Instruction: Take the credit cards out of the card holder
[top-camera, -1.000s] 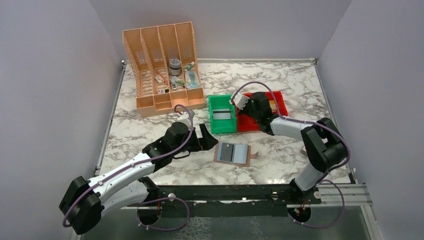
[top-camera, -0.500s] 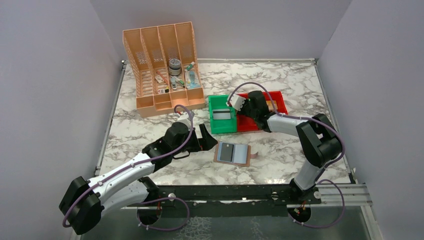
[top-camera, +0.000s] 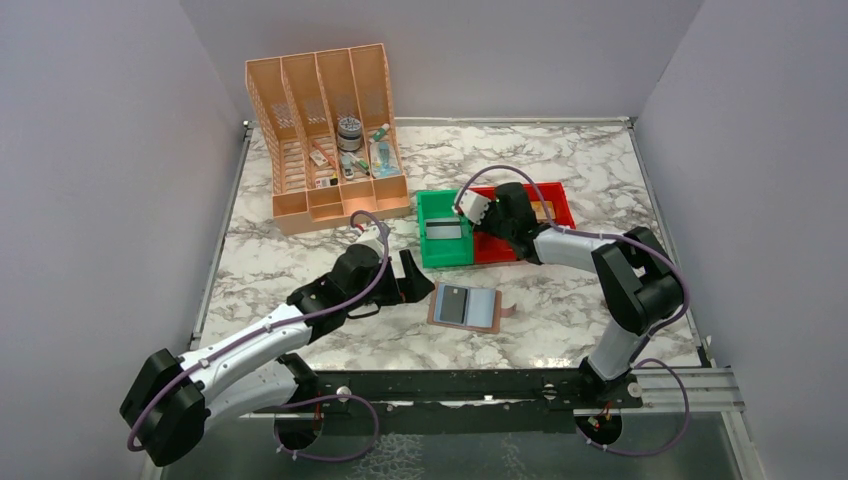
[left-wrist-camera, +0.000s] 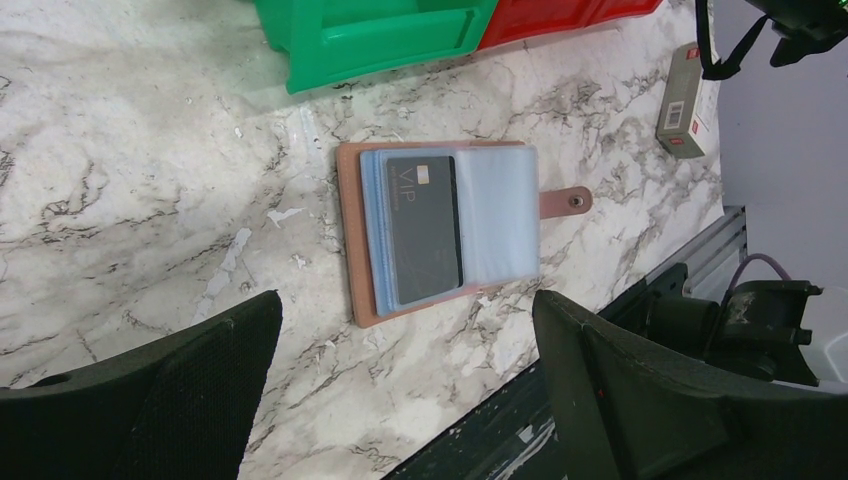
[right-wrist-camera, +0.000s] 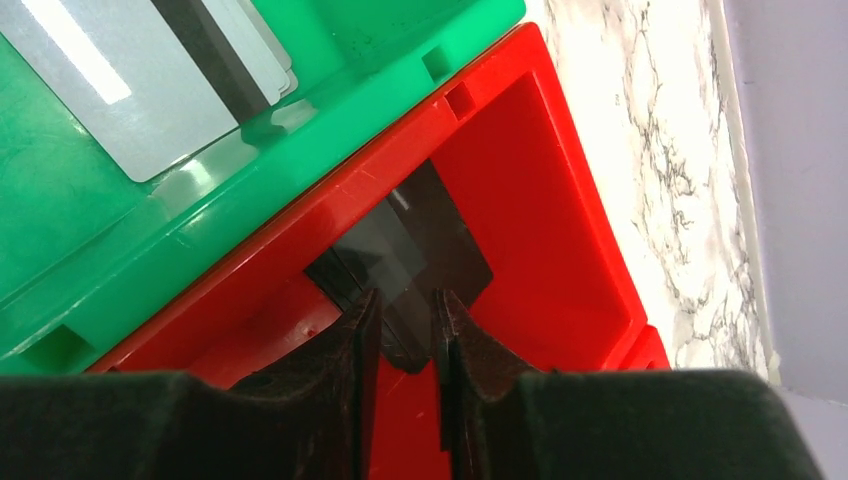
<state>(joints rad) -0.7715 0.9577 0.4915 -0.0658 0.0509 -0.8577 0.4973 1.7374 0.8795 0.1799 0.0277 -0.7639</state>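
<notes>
The right claw (right-wrist-camera: 405, 305) sits in the red bin (right-wrist-camera: 560, 200), likely leaving a credit card (right-wrist-camera: 430, 250) there — held or freed, I cannot tell — while the wide-open left claw (left-wrist-camera: 408, 300) hovers just left of the VIP card (left-wrist-camera: 425, 230) in the card holder (left-wrist-camera: 500, 215).

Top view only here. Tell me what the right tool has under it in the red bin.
Observer: A dark card lies flat on the floor of the red bin. Its corner shows between the fingers of the right tool, which stand a little apart.
Operator: Now report the holder.
Observer: The holder lies open, and the black card on its inside reads VIP.
Operator: Check the green bin.
Observer: Silver-grey cards lie stacked in the green bin, one showing a dark stripe.
</notes>
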